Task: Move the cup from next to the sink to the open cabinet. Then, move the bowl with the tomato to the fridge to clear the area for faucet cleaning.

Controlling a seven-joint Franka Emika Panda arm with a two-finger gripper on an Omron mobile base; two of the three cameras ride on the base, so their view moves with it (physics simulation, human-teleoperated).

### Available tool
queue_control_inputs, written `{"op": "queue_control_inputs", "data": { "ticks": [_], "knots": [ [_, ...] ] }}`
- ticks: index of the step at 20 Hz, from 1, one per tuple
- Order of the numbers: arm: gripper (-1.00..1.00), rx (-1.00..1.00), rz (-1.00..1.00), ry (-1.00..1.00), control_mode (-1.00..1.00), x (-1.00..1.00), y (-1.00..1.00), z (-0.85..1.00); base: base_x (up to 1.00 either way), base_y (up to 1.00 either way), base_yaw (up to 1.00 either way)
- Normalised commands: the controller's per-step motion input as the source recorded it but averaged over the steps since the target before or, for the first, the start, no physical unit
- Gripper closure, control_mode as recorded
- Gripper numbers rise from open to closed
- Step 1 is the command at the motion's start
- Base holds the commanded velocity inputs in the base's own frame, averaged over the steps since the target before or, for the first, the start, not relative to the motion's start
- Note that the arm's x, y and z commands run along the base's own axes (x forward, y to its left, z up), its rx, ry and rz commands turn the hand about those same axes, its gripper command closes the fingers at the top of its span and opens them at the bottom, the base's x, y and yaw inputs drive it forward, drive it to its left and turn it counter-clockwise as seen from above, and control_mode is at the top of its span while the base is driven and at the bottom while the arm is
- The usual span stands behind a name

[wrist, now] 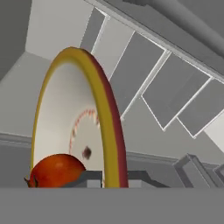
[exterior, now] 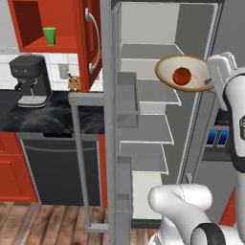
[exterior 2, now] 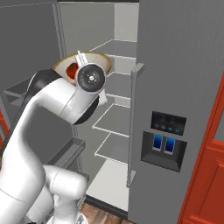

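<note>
Both base views face the open fridge (exterior: 148,95); hand view looks inside, close.

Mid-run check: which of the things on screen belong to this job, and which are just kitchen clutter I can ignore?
Job items:
- small bright green cup, standing in the open red wall cabinet
- wide cream bowl with tan rim, held by the end effector
- round red tomato in the bowl
- tall grey fridge, door open

Just lying about:
- black coffee machine
- black marbled counter
</note>
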Motion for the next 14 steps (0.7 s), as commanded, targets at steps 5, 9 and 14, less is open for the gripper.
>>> {"op": "queue_control_inputs", "data": {
  "ticks": [5,9,14],
  "knots": [
    [1.0,0.07,-0.18,-0.08,-1.0,0.3,0.23,0.39,0.0,0.0,0.0],
    [1.0,0.09,-0.11,0.1,-1.0,0.42,0.11,0.78,0.0,0.0,0.0],
    [1.0,0.05,-0.02,0.28,-1.0,0.54,0.0,0.3,0.0,0.0,0.0]
  ]
}}
